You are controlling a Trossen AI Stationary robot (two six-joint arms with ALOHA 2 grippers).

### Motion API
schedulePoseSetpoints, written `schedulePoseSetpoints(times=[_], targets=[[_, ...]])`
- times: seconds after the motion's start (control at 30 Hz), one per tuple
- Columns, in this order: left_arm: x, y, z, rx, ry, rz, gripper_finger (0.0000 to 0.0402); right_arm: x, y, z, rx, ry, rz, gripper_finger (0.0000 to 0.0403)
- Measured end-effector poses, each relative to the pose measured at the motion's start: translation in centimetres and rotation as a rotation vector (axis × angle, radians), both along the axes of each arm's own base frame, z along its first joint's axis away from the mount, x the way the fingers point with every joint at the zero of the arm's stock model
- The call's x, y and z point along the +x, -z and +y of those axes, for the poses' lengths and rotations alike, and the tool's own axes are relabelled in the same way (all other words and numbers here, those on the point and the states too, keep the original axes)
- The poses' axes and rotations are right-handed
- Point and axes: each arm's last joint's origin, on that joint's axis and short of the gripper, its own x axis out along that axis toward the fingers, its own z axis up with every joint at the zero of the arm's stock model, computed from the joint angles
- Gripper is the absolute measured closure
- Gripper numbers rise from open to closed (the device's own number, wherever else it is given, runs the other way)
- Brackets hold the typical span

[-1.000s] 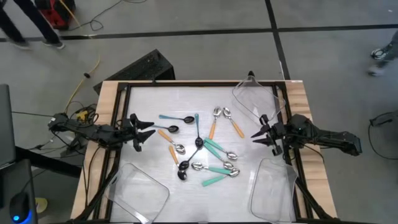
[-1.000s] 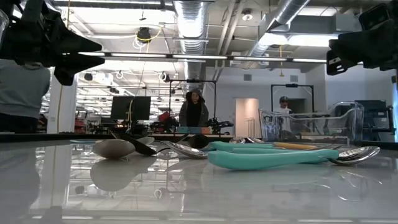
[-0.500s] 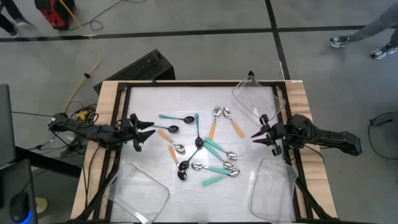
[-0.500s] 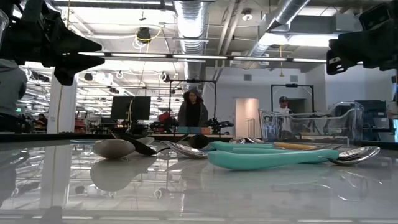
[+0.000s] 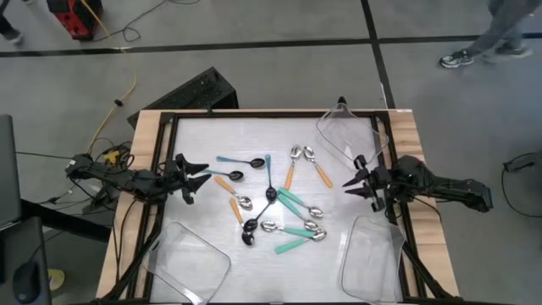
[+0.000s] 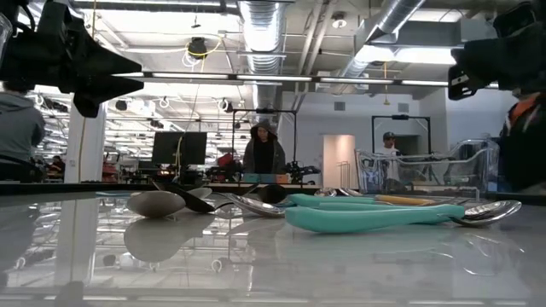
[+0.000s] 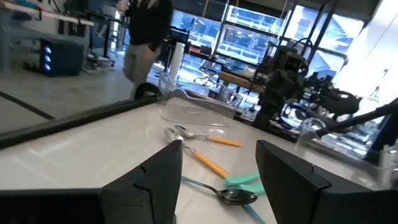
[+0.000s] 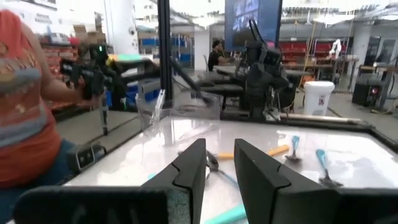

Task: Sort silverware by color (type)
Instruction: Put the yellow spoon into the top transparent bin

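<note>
The silverware [image 5: 275, 202] lies scattered at the middle of the worktop [image 5: 203, 135], orange, blue and teal handles mixed. The left gripper [image 5: 193, 175] hovers near the worktop's left edge, jaws apart and empty. The right gripper [image 5: 356, 182] hovers near the right edge, jaws narrowly parted, holding nothing.

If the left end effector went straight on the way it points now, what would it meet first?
Probably the orange-handled spoon just ahead of the left end effector, though the low view shows it raised above the table, so a level move might pass over it.
</note>
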Motion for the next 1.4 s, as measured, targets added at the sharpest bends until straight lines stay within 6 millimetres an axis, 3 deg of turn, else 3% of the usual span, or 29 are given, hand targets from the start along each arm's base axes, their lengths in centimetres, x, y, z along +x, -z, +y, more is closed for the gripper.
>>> schedulePoseSetpoints(times=[0.57,1.2,1.4], targets=[[0.0,-0.4,0.0,-0.026,-0.009,-0.049,0.0212,-0.2,-0.9,0.0,0.113,-0.023,-0.059,0.0291],[0.0,-0.5,0.0,-0.054,-0.001,-0.064,0.0212,-0.5,-1.9,0.1,0.085,-0.027,-0.175,0.0291],[0.0,-0.6,0.0,-0.058,0.001,-0.08,0.0212,-0.6,-2.4,-0.3,0.112,0.111,-0.244,0.0291]])
